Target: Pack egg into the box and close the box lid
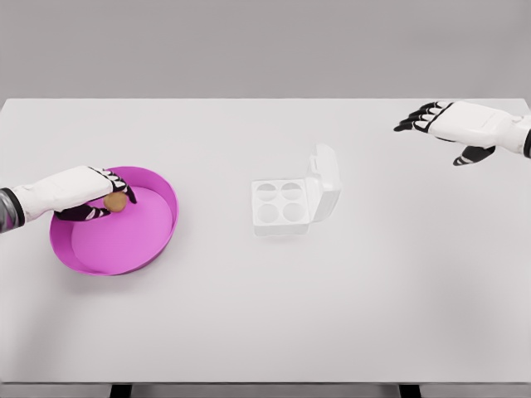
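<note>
A brown egg (115, 201) is inside the magenta round tray (153, 240) at the left, near its upper rim. My left hand (106, 196) has its fingers curled around the egg. The white egg box (280, 203) sits at the table's middle with several empty cups showing, and its lid (324, 182) stands open on the right side. My right hand (433, 119) hovers at the far right above the table, fingers spread and holding nothing.
The white table (265, 315) runs wide around the box and tray. Its front edge lies near the bottom of the view.
</note>
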